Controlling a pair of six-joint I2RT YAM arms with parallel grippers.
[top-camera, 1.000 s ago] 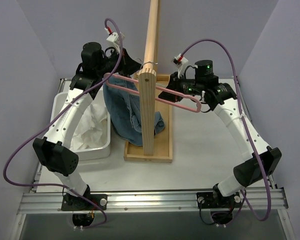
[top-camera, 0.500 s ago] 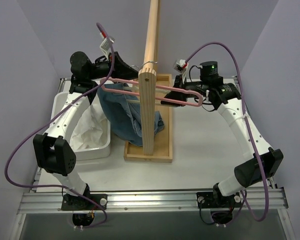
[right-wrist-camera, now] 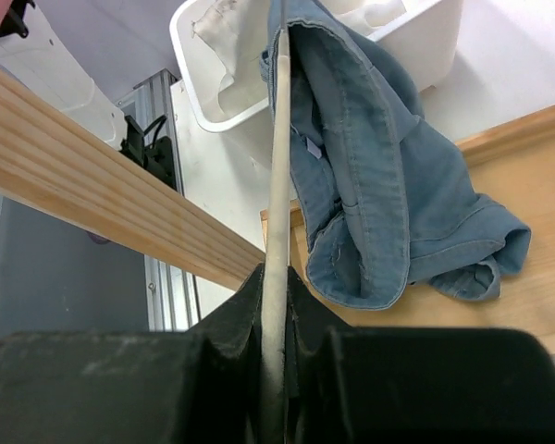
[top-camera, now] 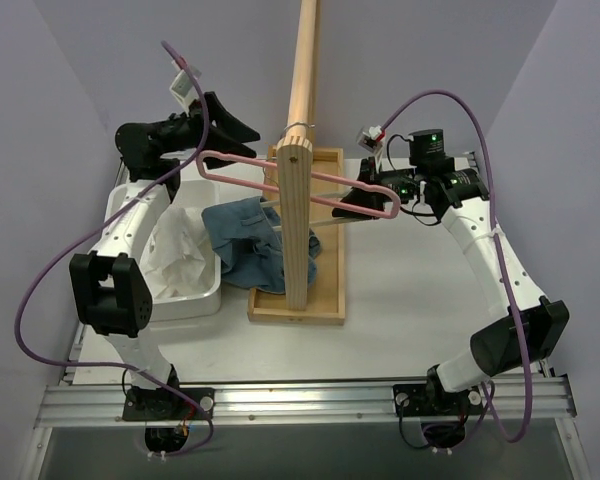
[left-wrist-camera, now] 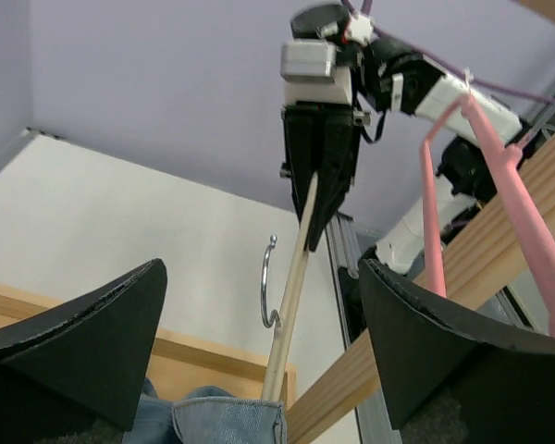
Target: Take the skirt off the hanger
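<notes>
White floppy fabric shows heaped in the white bin (top-camera: pixel 208 292), and again at the top of the right wrist view (right-wrist-camera: pixel 231 37). The pink hanger (top-camera: pixel 330 190) hangs bare across the wooden rack, apart from the skirt. My right gripper (top-camera: pixel 365 195) (right-wrist-camera: pixel 273 277) is shut on the bar of an off-white hanger (right-wrist-camera: pixel 277 157), which carries the blue denim skirt (right-wrist-camera: pixel 379 185) (top-camera: pixel 255 240). My left gripper (top-camera: pixel 232 125) (left-wrist-camera: pixel 259 277) is open above and behind the denim, with nothing between its fingers.
A wooden rack stands mid-table: base tray (top-camera: pixel 325 300), upright post (top-camera: pixel 295 230) and a long pole (top-camera: pixel 305 60) running back. The off-white hanger's metal hook (left-wrist-camera: pixel 270 282) points up between the left jaws. Purple walls close in both sides.
The left gripper has opened and let go of the denim, lifting back to the left. The denim has slumped lower toward the rack base. The pink hanger has swung a little.
</notes>
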